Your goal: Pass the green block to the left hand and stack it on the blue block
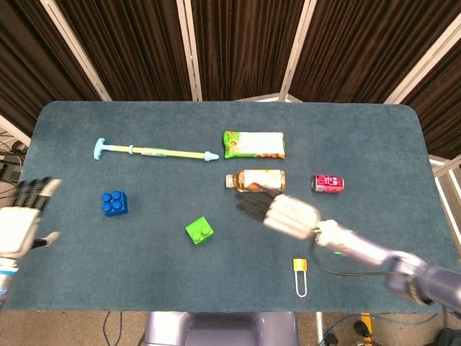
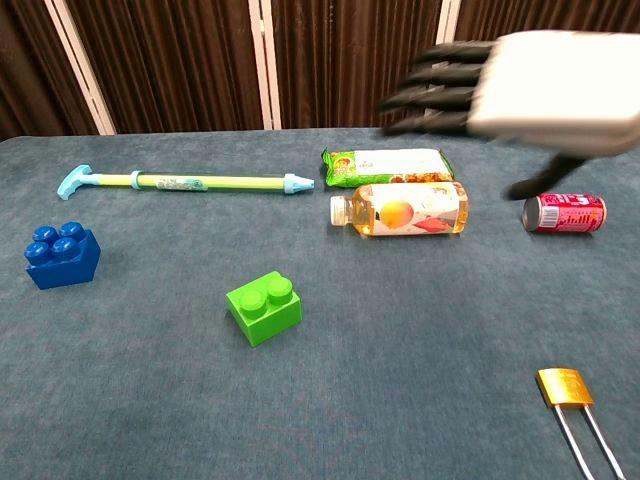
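Observation:
The green block (image 1: 199,231) (image 2: 264,307) lies free on the teal table, studs up, near the front centre. The blue block (image 1: 114,203) (image 2: 61,256) sits to its left, also alone. My right hand (image 1: 284,213) (image 2: 520,82) hovers open and blurred above the table, to the right of the green block and near the juice bottle, holding nothing. My left hand (image 1: 23,220) shows at the far left edge in the head view, open with fingers spread, left of the blue block.
A juice bottle (image 1: 256,181) lies behind the right hand, with a snack packet (image 1: 253,144) further back and a red can (image 1: 328,184) to the right. A long green pump tube (image 1: 155,151) lies at the back left. A brass padlock (image 1: 300,268) rests near the front edge.

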Robot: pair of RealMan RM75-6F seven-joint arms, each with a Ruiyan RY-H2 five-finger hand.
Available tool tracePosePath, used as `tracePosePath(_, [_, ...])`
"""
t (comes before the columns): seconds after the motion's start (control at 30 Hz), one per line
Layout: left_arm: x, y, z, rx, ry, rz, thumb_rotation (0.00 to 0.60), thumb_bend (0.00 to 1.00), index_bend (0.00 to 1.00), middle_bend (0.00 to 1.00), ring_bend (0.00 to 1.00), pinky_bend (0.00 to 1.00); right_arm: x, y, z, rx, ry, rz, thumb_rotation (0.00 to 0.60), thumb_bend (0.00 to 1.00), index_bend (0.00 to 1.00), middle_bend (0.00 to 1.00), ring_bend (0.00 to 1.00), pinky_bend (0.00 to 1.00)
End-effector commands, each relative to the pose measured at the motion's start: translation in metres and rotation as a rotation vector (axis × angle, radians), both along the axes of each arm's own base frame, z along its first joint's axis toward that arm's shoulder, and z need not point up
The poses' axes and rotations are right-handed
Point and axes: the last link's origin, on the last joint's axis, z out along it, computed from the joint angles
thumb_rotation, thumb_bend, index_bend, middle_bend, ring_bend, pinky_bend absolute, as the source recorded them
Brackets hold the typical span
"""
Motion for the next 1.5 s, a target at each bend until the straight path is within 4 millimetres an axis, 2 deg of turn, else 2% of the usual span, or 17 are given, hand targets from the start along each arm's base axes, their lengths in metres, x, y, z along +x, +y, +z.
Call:
tracePosePath(0.03, [0.028,0.023,-0.028,-0.141,0.018,-0.179,0.6,0.0,0.0,0.0,0.0,0.0,-0.051,0.014,0.044,-0.066,-0.173,-0.291,0.6,0.0,0.0,0.0,0.0,0.0])
tracePosePath(0.1, [0.047,0.035,-0.049,-0.214,0.026,-0.254,0.6,0.0,0.0,0.0,0.0,0.0,-0.07,0.024,0.056,-0.083,-0.277,-0.426,0.6,0.0,0.0,0.0,0.0,0.0])
tracePosePath(0.2, [0.072,0.051,-0.076,-0.281,0.025,-0.339,0.6,0.0,0.0,0.0,0.0,0.0,-0.089,0.04,0.065,-0.098,-0.388,-0.58,0.6,0.0,0.0,0.0,0.0,0.0])
tracePosePath(0.27, [0.099,0.06,-0.108,-0.376,0.041,-0.425,0.6,0.0,0.01,0.0,0.0,0.0,-0.109,0.057,0.066,-0.122,-0.423,-0.704,0.6,0.0,0.0,0.0,0.0,0.0])
tracePosePath(0.43, [0.139,0.074,-0.153,-0.506,0.067,-0.485,0.6,0.0,0.01,0.0,0.0,0.0,-0.128,0.084,0.062,-0.134,-0.477,-0.853,0.6,0.0,0.0,0.0,0.0,0.0])
tracePosePath(0.57, [0.159,0.08,-0.174,-0.559,0.112,-0.507,0.6,0.0,0.01,0.0,0.0,0.0,-0.133,0.099,0.059,-0.127,-0.551,-0.942,0.6,0.0,0.0,0.0,0.0,0.0])
tracePosePath(0.83, [0.179,0.091,-0.205,-0.608,0.167,-0.512,0.6,0.0,0.03,0.03,0.0,0.0,-0.138,0.114,0.058,-0.157,-0.572,-0.988,0.6,0.0,0.0,0.0,0.0,0.0])
tracePosePath(0.97, [0.181,0.093,-0.214,-0.62,0.194,-0.508,0.6,0.0,0.05,0.06,0.02,0.0,-0.138,0.114,0.06,-0.175,-0.579,-0.982,0.6,0.0,0.0,0.0,0.0,0.0])
tracePosePath(1.13, [0.181,0.094,-0.22,-0.624,0.211,-0.5,0.6,0.0,0.13,0.12,0.09,0.01,-0.139,0.113,0.061,-0.178,-0.581,-0.98,0.6,0.0,0.0,0.0,0.0,0.0])
tracePosePath(1.2, [0.181,0.094,-0.222,-0.627,0.209,-0.495,0.6,0.0,0.19,0.18,0.13,0.06,-0.139,0.112,0.061,-0.177,-0.583,-0.981,0.6,0.0,0.0,0.0,0.0,0.0])
tracePosePath(1.3, [0.182,0.094,-0.227,-0.626,0.202,-0.492,0.6,0.0,0.39,0.35,0.27,0.2,-0.139,0.111,0.06,-0.173,-0.584,-0.98,0.6,0.0,0.0,0.0,0.0,0.0])
tracePosePath(1.4, [0.184,0.094,-0.228,-0.596,0.19,-0.498,0.6,0.0,0.55,0.49,0.4,0.31,-0.138,0.111,0.06,-0.169,-0.585,-0.974,0.6,0.0,0.0,0.0,0.0,0.0])
tracePosePath(1.5, [0.184,0.094,-0.227,-0.57,0.174,-0.484,0.6,0.0,0.59,0.53,0.43,0.34,-0.138,0.111,0.059,-0.166,-0.585,-0.972,0.6,0.0,0.0,0.0,0.0,0.0])
